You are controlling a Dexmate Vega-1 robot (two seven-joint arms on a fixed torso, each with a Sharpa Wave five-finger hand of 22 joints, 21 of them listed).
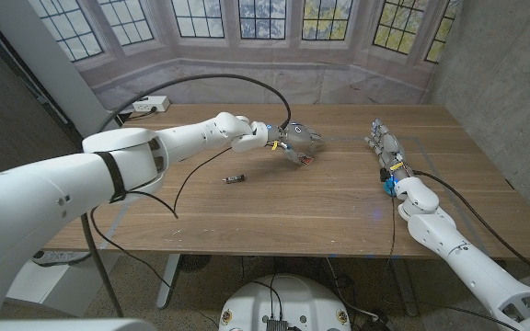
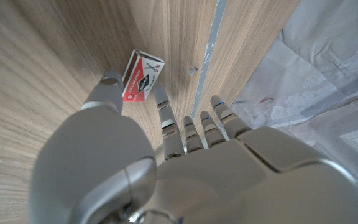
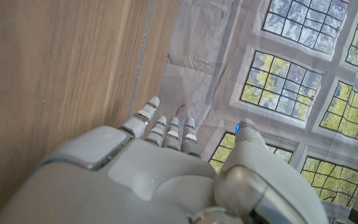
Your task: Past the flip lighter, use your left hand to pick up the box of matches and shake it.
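The left robot hand (image 1: 294,140) reaches out over the middle of the counter (image 1: 339,198), its fingers (image 2: 161,106) spread apart and holding nothing. In the left wrist view the thumb and a finger straddle the box of matches (image 2: 142,76), the thumb tip just beside the box's edge; I cannot tell whether it touches. The box lies flat on the wood, so the pickup and the shake are both left to do; only the approach looks complete. The box is small and flat, with a red and white printed face and a pale border. In the head view it peeks out at 5 o'clock of the hand. The flip lighter (image 1: 235,178), small and dark, lies at about 8 o'clock of the hand, nearer the robot. The right robot hand (image 1: 384,147) waits at the counter's right side, fingers extended, nothing in them.
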